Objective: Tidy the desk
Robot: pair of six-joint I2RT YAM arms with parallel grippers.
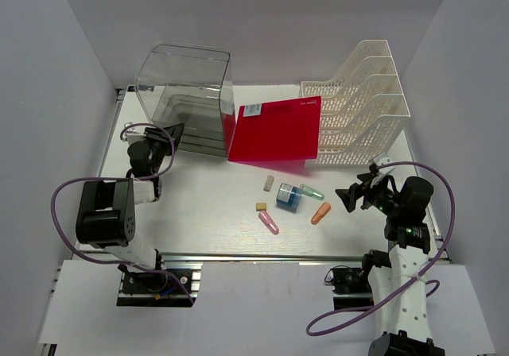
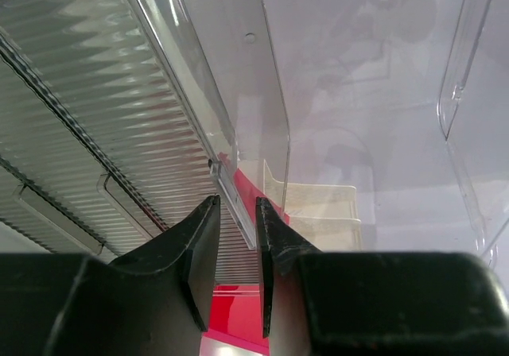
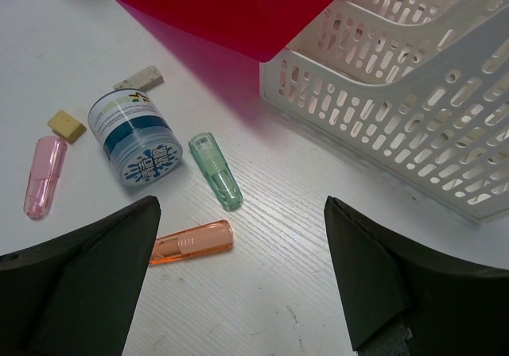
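Two robot arms work over a white bench [image 1: 207,205], which spreads beneath both hands and carries everything here.

My left hand [image 2: 237,209] is pushed up against the clear plastic drawer box [image 1: 184,94]. A thin clear edge of the box runs straight down between its two black fingers [image 2: 203,253]. The fingers stand only narrowly apart, one on each side of that edge. I cannot tell whether they pinch it yet or merely flank it. Beyond the fingertips, ribbed clear plastic fills the space to the left, and a strip of red shows below.

My right hand [image 3: 242,213] hangs above the bench with its fingers spread wide, holding nothing. Just ahead of it lies an orange capsule-shaped tube [image 3: 191,242]. Further ahead lie a green tube [image 3: 215,169] and a small round jar with a blue label [image 3: 135,137]. Off to the hand's left are a pink tube [image 3: 44,175], a yellow block [image 3: 66,125] and a beige block [image 3: 139,79]. To its right stands the white mesh file rack [image 3: 413,110]. A red folder [image 3: 238,6] sits tilted far ahead, with its corner at the rack's edge.
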